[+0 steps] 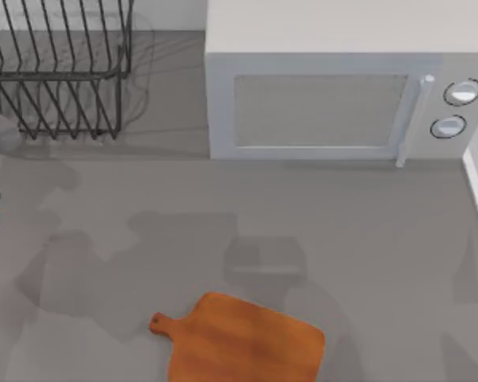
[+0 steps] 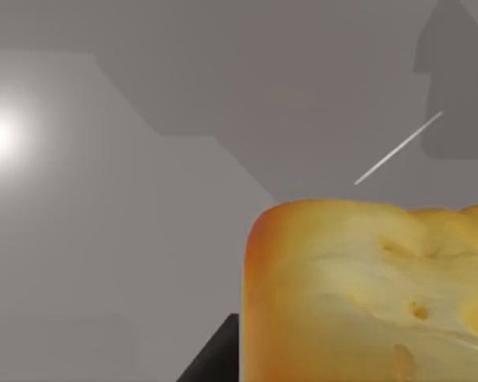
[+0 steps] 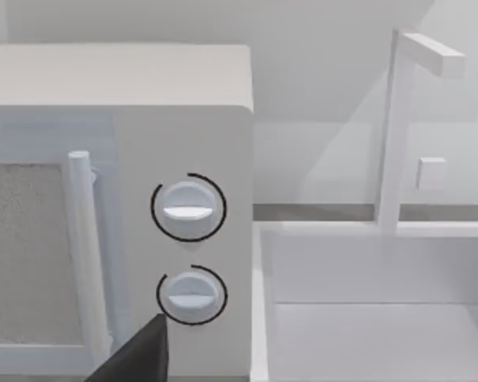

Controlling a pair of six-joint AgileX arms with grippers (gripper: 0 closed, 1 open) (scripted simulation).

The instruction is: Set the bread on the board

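Bread: small golden-yellow loaf chunk with browner crust (image 2: pixel 366 294) fills the left wrist view close up, above the grey worktop (image 2: pixel 103 239).
Left tool: one dark finger (image 2: pixel 211 358) beside the bread; grip cannot be told.
Board: flat orange-brown wooden cutting board with a holed handle (image 1: pixel 247 342) lies bare at the worktop's near edge.
Right wrist: faces the white microwave (image 3: pixel 183 159).

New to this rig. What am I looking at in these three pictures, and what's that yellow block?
It is a simulated two-arm AgileX robot at a table. The top view looks down: a wire dish rack, a microwave and the board lie on the grey table. The other two pictures come from cameras on each wrist. In the left wrist view, the bread sits right against the camera, above the table, so the left gripper seems to hold it. The right wrist view faces the microwave's knobs and a white sink; that arm looks parked.
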